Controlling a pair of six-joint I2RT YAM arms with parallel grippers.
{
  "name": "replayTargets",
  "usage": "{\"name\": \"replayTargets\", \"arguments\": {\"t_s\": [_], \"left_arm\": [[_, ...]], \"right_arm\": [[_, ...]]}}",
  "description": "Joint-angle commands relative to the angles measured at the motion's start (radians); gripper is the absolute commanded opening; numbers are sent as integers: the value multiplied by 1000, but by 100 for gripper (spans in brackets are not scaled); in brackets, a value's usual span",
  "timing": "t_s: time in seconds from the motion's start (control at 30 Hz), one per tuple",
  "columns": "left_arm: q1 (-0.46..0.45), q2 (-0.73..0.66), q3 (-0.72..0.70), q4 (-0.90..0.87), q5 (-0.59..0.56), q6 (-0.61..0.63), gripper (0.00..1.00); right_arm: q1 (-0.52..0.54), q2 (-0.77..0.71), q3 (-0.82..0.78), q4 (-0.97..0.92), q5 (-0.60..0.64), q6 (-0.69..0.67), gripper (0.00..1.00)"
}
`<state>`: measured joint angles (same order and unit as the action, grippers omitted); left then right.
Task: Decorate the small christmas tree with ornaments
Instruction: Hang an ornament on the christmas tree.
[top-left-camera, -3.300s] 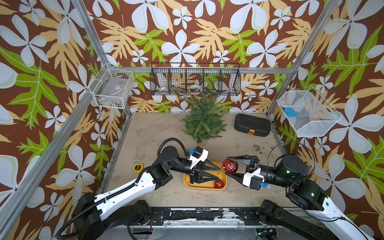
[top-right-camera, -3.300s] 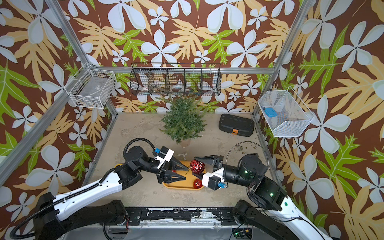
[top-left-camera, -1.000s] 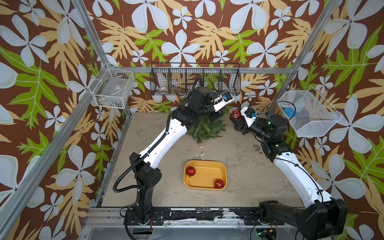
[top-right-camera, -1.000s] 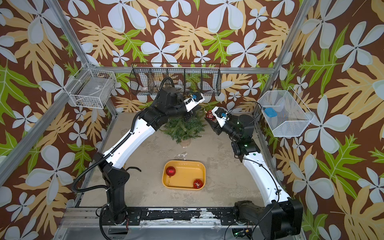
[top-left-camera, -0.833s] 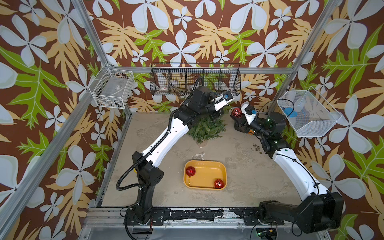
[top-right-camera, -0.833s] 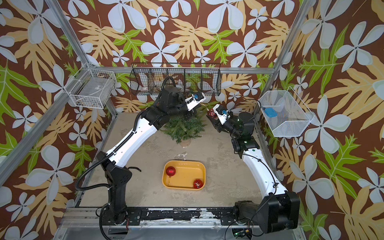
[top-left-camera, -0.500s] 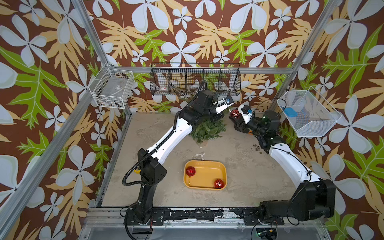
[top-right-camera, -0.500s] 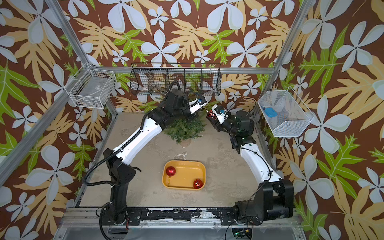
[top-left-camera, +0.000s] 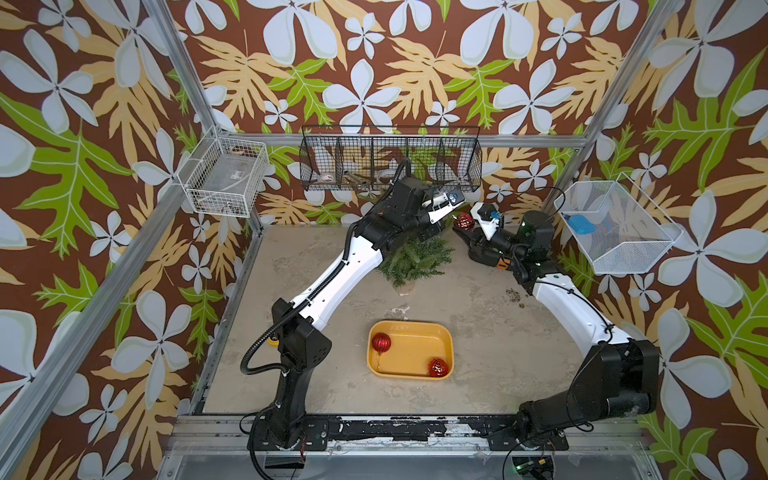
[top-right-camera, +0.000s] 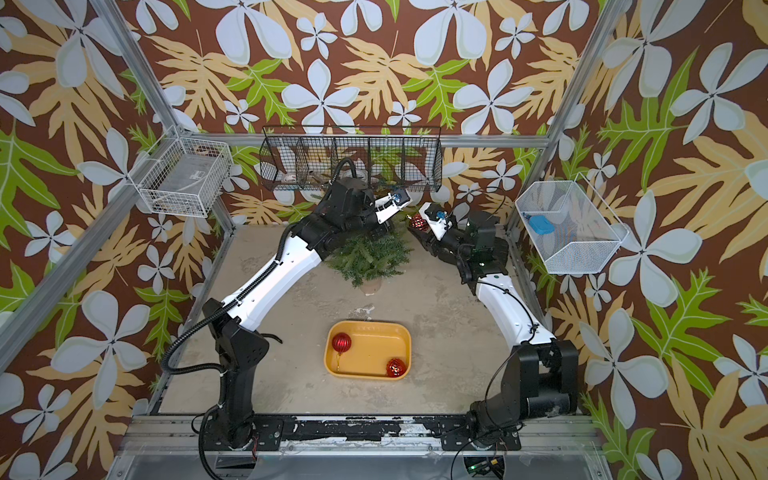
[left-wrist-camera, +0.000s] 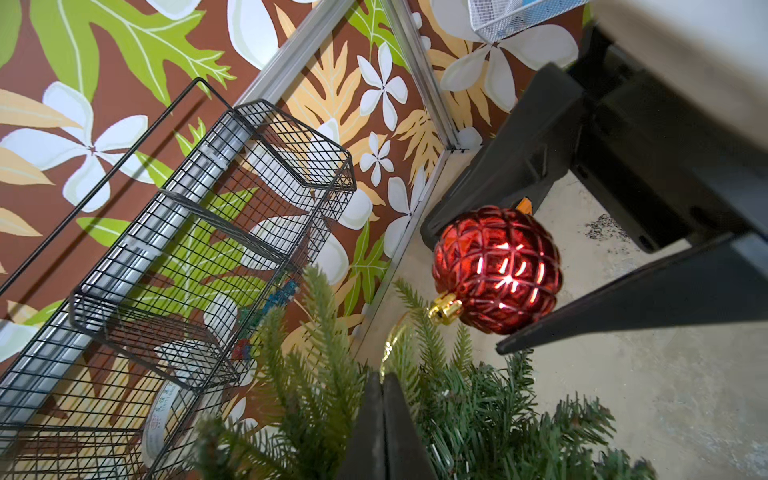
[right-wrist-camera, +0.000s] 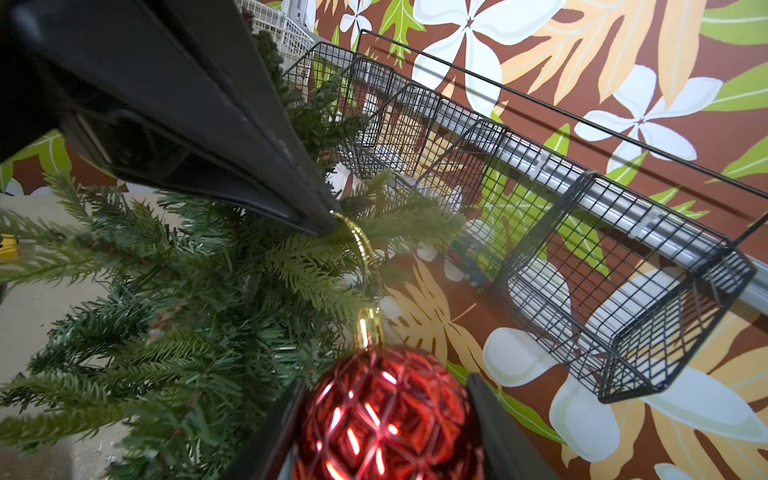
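So both arms are up at the far edge of the table (top-left-camera: 316, 257), right by the small christmas tree (top-left-camera: 415, 259), which stands near the middle of that far edge, partly hidden under the left arm in both top views. The right gripper (right-wrist-camera: 386, 419) has its jaws about half open around a red bauble (right-wrist-camera: 386, 419) with a lattice pattern, squeezing it from both sides; in a top view the same bauble (top-right-camera: 419, 222) sits just beside the tree's upper right branches. The bauble's gold cap points toward the tree, and its gold loop (right-wrist-camera: 360, 245) runs up into the needles.

The left gripper (left-wrist-camera: 384, 409) is pressed fully closed, its tips meeting right at the end of that gold loop in the right wrist view (looks like it's pinching the string, though the needles crowd around it, so I can't swear to it). From the left wrist camera the tree's branches (left-wrist-camera: 465, 407) are all around the tips.

The other two ornaments are down in the yellow tray (top-left-camera: 415, 349) near the front middle of the table: a ribbed one (top-left-camera: 381, 342) at the tray's left end, and a lattice one (top-left-camera: 438, 367) in its front right corner. There's a black wire basket (top-left-camera: 390, 160) hanging on the back wall just behind the tree
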<state>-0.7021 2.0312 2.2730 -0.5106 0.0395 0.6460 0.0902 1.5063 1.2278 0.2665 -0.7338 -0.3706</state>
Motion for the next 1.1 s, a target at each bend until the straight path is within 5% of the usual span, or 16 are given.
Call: {"name": "replayTargets", "arguments": {"t_s": [0.0,1.07], "left_arm": [[1,5,6,49,-52,9,0],[-37,-7,-98,285,-207,131,0]], "right_arm": [[0,13,32,-11,-11,-1,20],[0,107,209,-126,109,-228,19]]}}
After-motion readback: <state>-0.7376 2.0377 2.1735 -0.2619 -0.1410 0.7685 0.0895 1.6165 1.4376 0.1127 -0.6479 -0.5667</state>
